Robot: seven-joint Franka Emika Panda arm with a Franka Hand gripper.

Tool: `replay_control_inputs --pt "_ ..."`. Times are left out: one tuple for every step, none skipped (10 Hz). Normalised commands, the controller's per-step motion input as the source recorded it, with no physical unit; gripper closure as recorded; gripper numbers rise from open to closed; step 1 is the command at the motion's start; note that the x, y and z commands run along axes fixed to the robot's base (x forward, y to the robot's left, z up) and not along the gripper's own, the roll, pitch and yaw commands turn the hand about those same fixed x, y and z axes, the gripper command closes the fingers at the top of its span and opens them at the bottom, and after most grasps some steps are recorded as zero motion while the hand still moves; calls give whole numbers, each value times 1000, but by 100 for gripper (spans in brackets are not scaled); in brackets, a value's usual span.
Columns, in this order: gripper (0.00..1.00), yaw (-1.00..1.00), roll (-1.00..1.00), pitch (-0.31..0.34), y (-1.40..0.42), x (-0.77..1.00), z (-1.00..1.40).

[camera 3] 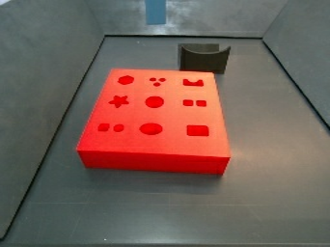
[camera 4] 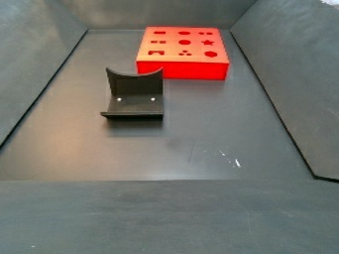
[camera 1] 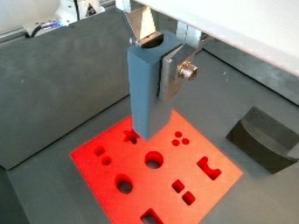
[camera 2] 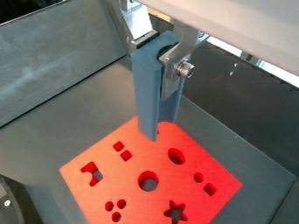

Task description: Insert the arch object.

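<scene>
one red board [camera 3: 154, 121] with shaped holes lay flat on the dark grey worktop [camera 4: 199, 139], and one small dark piece, the arch object [camera 4: 134, 95], rested apart from it. in a side view the arch object [camera 3: 204, 57] stood just behind the far edge of the board, a little to the right, with its curved cutout facing up. in another side view it lay nearer than the board and to its left, not touching it. in a wrist view the arch object [camera 1: 264, 138] sat on the worktop beside the board [camera 1: 155, 166], well clear of the arm.

the gripper [camera 1: 149, 129] hung above the board in both wrist views [camera 2: 156, 131], and a long blue block was seen between its silver fingers. i could not tell how far the gripper was open. the blue block was seen in its hold. in a side view only a small part of the blue block showed at the far top edge.
</scene>
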Motion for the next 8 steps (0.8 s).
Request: replay_control_inputs --pt "100 0 -10 -21 0 0 -37" --pt "100 0 -99 -83 0 0 -257" --pt "100 -309 -164 -104 571 109 -691" --pt "100 -377 0 0 534 323 -894" --pt "100 -363 70 30 509 391 -960" --pt "100 -369 84 33 497 394 -954" --pt "100 -371 93 66 454 534 -946" --pt "100 -403 79 66 429 589 -877"
